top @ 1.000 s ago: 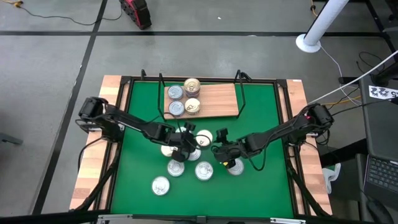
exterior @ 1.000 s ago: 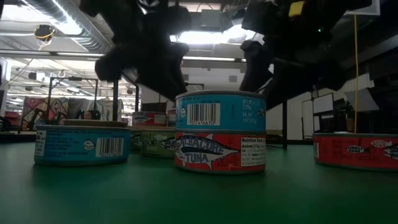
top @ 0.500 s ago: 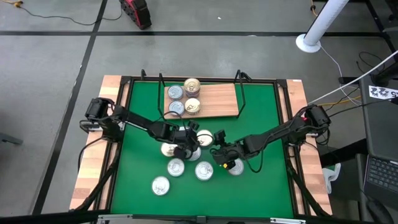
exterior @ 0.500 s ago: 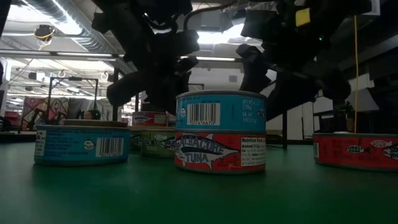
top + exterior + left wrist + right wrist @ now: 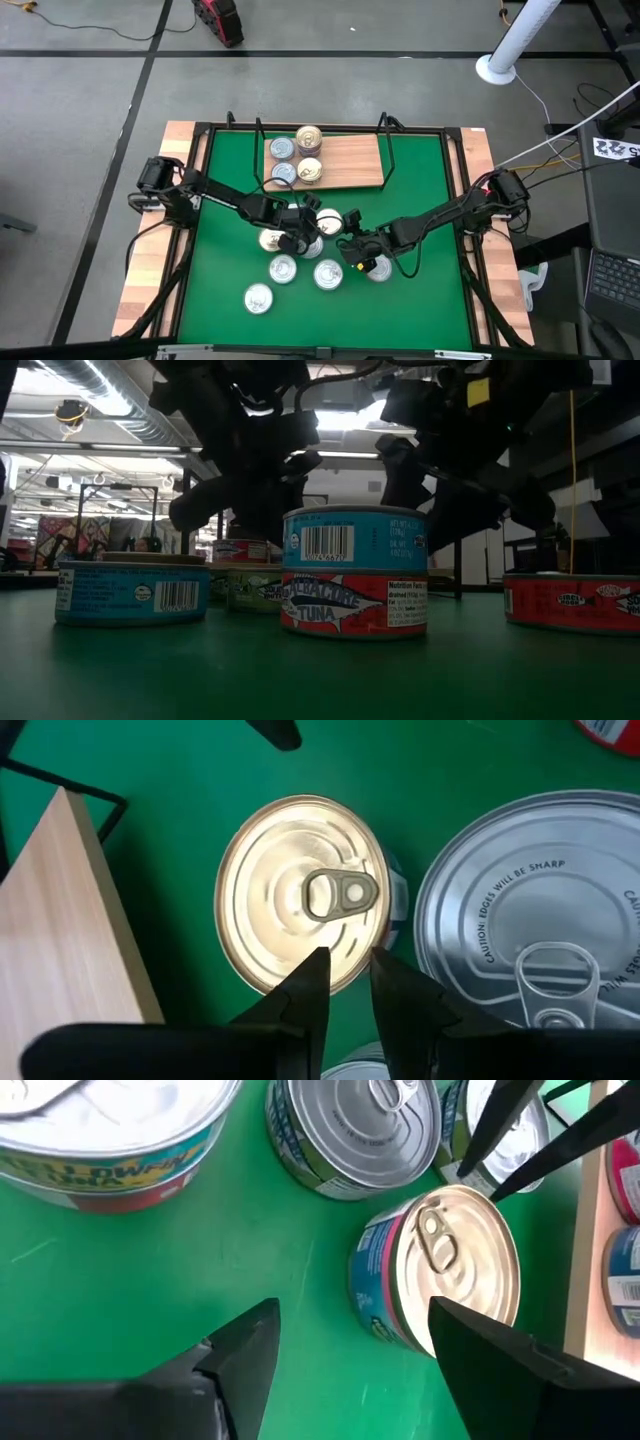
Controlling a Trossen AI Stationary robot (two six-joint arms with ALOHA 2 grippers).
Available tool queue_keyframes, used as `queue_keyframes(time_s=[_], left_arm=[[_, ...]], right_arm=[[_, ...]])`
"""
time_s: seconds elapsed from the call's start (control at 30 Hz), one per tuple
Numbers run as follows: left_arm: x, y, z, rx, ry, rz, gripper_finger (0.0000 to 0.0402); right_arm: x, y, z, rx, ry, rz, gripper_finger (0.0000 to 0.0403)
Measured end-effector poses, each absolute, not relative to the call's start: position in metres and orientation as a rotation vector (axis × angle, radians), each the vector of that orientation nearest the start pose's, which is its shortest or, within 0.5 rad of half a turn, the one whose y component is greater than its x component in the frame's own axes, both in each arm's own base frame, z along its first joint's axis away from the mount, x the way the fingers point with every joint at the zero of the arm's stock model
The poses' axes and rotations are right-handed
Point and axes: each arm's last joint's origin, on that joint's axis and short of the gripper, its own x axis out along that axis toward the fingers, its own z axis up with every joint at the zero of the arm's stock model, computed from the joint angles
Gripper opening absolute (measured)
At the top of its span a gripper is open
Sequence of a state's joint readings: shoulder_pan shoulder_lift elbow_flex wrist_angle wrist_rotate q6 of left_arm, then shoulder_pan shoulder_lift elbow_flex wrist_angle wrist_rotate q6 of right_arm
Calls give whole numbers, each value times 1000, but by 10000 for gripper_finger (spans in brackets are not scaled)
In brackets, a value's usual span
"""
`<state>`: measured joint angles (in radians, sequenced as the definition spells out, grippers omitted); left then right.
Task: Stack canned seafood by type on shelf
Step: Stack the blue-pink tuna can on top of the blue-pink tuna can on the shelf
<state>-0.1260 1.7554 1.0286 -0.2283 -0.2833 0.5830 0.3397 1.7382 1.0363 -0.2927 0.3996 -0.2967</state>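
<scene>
Cans (image 5: 281,269) lie loose on the green desk (image 5: 220,250) from above; at least five sit on the shelf (image 5: 350,160). Both pincers meet mid-desk, partly hiding cans. Low down, a blue can (image 5: 355,538) tops a red one (image 5: 355,603), arms dark overhead. Left pincer (image 5: 347,982), nearly closed, empty, hovers over a gold-lidded can (image 5: 300,890). Right pincer (image 5: 350,1345) gapes wide, empty, near that can (image 5: 440,1275).

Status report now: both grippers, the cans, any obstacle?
Left gripper nearly shut, empty, over gold-lid can. Right gripper open, empty, beside it. At least five cans on shelf. Silver-lid can close alongside.
</scene>
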Motion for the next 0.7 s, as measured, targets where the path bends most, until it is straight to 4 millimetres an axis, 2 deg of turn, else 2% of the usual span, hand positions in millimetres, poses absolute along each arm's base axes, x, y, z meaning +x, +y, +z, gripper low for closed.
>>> queue_keyframes(time_s=[0.5, 0.7], left_arm=[[345, -35, 167, 786, 953, -192, 72], [347, -36, 160, 791, 965, -200, 72]], right_arm=[[326, 103, 172, -634, 936, 83, 255], [326, 103, 173, -632, 931, 83, 255]])
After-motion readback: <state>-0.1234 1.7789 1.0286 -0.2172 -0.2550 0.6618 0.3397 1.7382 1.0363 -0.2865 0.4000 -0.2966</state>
